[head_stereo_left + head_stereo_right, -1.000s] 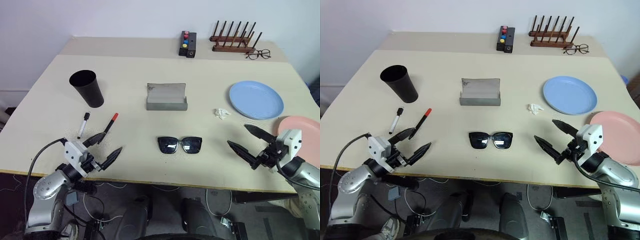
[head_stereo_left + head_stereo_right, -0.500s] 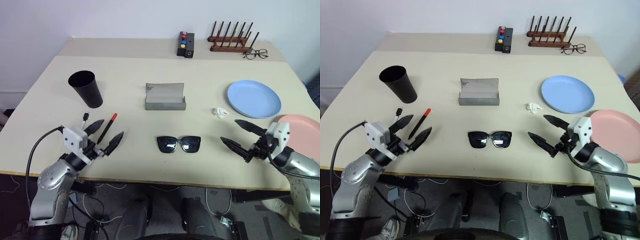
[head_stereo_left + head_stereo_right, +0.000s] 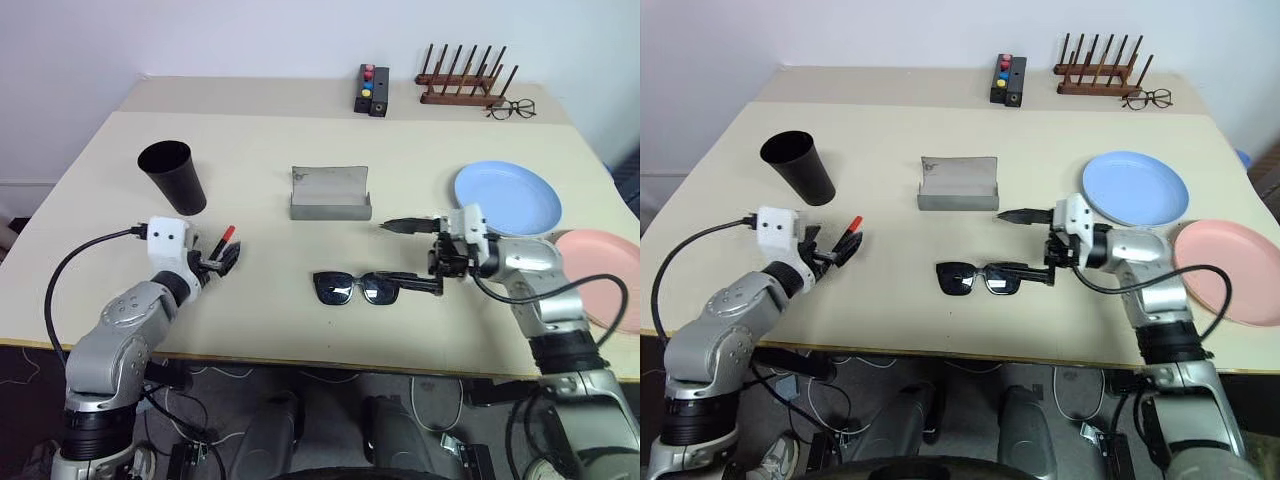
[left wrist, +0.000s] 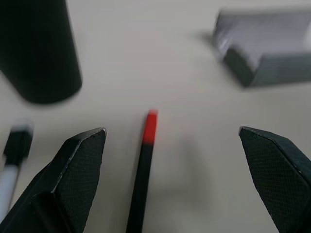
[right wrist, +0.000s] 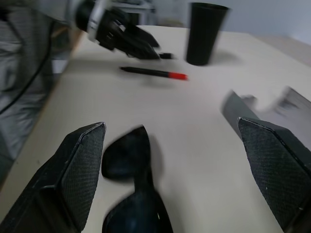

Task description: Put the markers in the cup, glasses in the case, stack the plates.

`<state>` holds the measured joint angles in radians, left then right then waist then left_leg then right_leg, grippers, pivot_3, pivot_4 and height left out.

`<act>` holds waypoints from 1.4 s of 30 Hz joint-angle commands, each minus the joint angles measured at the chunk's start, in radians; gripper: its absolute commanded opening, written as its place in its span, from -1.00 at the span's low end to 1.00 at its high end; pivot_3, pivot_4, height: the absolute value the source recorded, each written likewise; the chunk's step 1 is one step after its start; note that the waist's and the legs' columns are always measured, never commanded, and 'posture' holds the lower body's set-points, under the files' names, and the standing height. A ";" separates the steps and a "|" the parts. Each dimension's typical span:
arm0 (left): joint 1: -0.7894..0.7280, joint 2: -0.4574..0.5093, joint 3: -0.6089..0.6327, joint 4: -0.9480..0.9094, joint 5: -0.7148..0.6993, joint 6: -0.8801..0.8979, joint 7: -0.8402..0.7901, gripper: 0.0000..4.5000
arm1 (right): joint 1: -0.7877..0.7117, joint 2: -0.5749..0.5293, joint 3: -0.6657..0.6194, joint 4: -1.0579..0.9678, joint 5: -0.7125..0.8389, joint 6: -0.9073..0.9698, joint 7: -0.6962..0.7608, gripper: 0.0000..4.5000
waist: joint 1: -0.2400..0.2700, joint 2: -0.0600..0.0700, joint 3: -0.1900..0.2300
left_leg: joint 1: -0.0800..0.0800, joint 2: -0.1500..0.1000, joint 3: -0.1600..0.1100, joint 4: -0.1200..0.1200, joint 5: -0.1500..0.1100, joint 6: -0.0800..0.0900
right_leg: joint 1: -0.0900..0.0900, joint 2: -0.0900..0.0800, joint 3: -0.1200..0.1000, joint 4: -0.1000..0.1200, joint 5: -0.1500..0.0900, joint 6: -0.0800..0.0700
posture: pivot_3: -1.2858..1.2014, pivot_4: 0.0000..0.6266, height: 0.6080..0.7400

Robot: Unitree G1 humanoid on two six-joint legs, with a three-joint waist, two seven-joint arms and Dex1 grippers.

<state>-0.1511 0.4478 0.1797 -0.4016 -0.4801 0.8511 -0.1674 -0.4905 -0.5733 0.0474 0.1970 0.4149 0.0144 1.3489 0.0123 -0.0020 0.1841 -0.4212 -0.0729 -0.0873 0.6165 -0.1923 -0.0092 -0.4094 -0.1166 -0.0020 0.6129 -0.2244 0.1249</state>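
Observation:
The black sunglasses lie near the table's front middle. My right gripper points left, open, with its near finger at their right end and the other toward the grey case, which stands open behind. My left gripper is open, low over the red-capped marker. The white marker lies just outside one finger. Beyond the markers stands the black cup. At the right, the light blue plate and the pink plate lie side by side.
Along the back edge stand a small black box with coloured buttons, a wooden peg rack and clear spectacles. The table's front edge runs close under both arms.
My right gripper swung left from beside the pink plate to the sunglasses and now points left. My left gripper moved forward over the markers.

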 commanded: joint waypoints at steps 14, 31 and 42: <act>-0.126 0.180 0.053 0.029 -0.047 0.197 -0.150 1.00 | -0.137 0.000 0.067 0.045 -0.108 0.045 -0.017 0.97 | -0.006 -0.001 0.001 | 0.000 0.000 0.000 -0.002 0.001 -0.002 | -0.002 0.000 0.000 0.001 0.000 -0.001 | 0.03 -0.52 1.00; -0.143 0.259 -0.010 0.249 0.039 0.037 -0.343 1.00 | -0.142 -0.043 0.098 0.012 -0.207 0.126 -0.063 0.97 | -0.006 -0.001 0.001 | 0.000 0.000 0.000 -0.002 0.000 -0.003 | -0.003 0.000 0.001 0.001 0.000 -0.001 | 0.03 -0.52 1.00; -0.210 0.221 -0.096 0.249 0.081 0.128 -0.311 0.20 | -0.146 -0.049 0.086 -0.023 -0.199 0.152 -0.075 1.00 | -0.006 -0.001 0.001 | -0.001 0.000 0.000 -0.002 0.001 -0.003 | -0.003 0.000 0.001 0.001 0.001 0.002 | 0.03 -0.52 1.00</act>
<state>-0.3502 0.6651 0.0829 -0.1136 -0.4023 0.9612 -0.4807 -0.6091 -0.6094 0.1536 0.2102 0.2013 0.1676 1.2778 0.0067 -0.0034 0.1850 -0.4219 -0.0728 -0.0870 0.6144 -0.1916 -0.0117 -0.4127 -0.1166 -0.0010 0.6144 -0.2229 0.1269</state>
